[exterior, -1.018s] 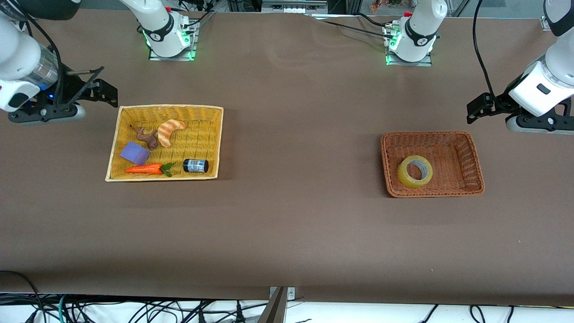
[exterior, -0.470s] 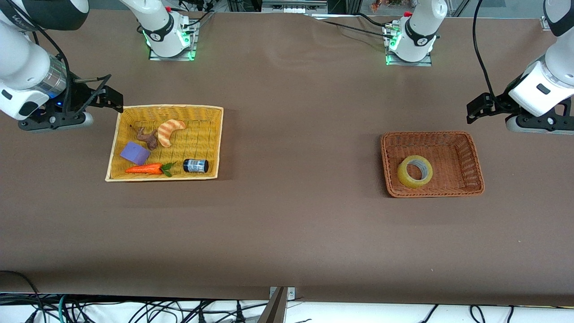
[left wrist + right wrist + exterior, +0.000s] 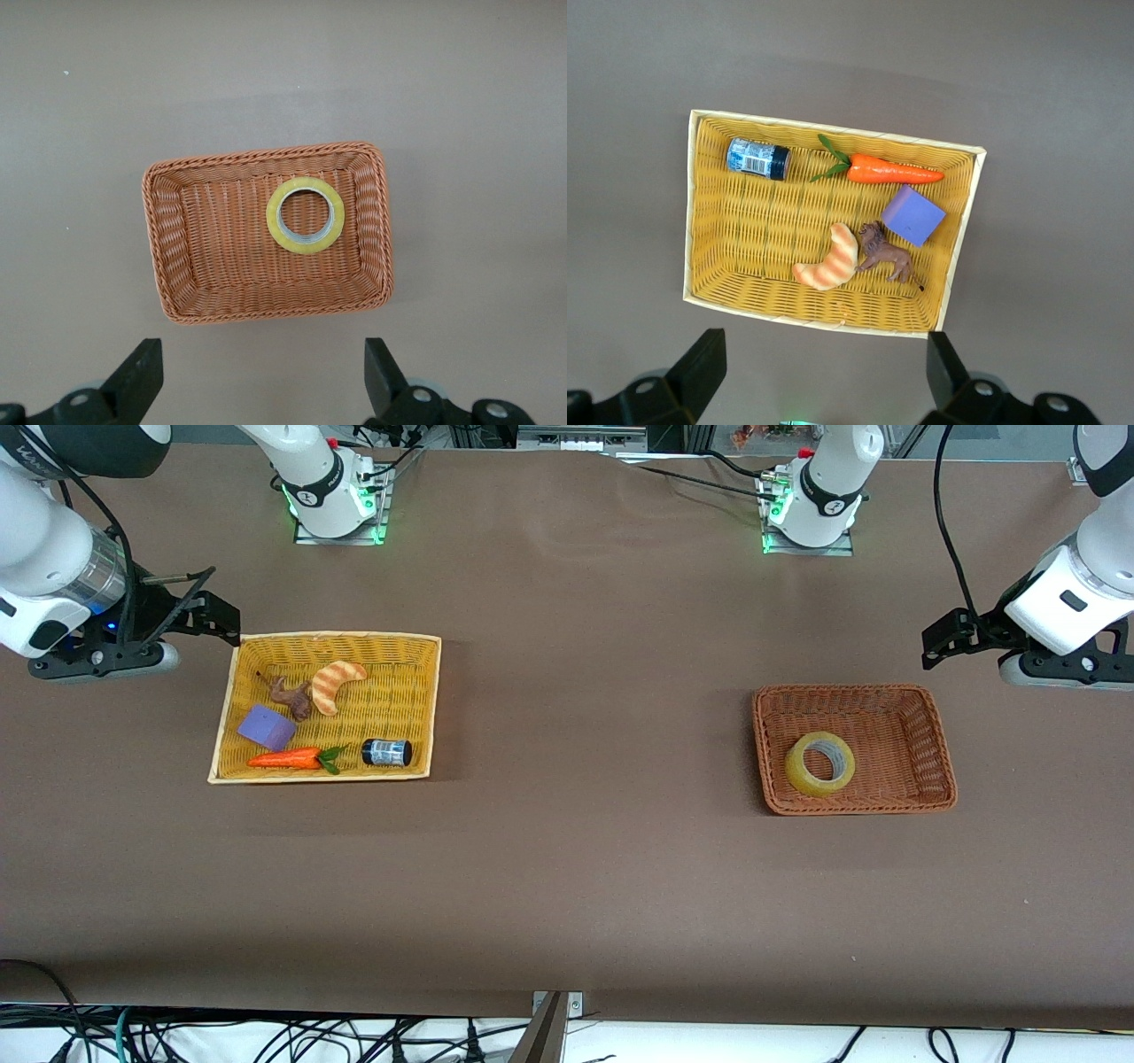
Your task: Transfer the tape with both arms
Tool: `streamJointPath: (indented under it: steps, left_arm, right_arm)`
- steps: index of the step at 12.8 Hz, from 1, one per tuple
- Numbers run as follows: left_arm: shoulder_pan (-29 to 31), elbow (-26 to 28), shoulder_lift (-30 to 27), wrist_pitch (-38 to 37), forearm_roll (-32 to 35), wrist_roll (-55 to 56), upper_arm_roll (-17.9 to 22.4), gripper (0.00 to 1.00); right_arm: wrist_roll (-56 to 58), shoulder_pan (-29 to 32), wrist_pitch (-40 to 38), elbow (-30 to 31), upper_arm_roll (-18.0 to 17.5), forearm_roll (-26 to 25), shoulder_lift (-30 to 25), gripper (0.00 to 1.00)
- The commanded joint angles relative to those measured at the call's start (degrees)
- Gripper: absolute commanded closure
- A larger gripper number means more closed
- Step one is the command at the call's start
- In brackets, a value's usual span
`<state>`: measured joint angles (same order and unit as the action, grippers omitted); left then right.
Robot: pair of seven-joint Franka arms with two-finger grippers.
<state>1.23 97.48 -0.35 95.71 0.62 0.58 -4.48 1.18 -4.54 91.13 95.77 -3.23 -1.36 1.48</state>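
- No brand or wording can be read; the small dark jar (image 3: 758,159) in the yellow wicker basket (image 3: 416,691) has a blue-and-white label, too small to read.
- A ring-shaped roll of translucent yellowish tape (image 3: 819,763), with a wide round hole, lies flat in the brown wicker basket (image 3: 921,708), lower right of centre in the front view.
- The left gripper (image 3: 261,390) hovers above bare table beside the brown basket, jaws spread wide, empty.
- The right gripper (image 3: 824,385) hangs beside the yellow basket, at the front view's upper left, jaws apart, empty.

tape (image 3: 819,763) flat in brown basket (image 3: 930,731), both grippers aloft

Picture edges cut off both arms and the left hand (image 3: 1063,657)
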Motion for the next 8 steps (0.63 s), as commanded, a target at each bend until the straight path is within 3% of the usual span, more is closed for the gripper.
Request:
streamJointPath:
  steps: [1, 8]
  left_arm:
    - [-0.27, -0.01, -0.44, -0.53, -1.23, -0.06, 0.35, 0.00]
    - [-0.27, -0.01, -0.44, -0.53, -1.23, -0.06, 0.35, 0.00]
  right_arm:
    - [1.11, 0.49, -0.87, -1.46, 0.07, 0.75, -0.42, 0.00]
    - [1.11, 0.75, -0.78, -2.61, 0.07, 0.92, 0.02, 0.00]
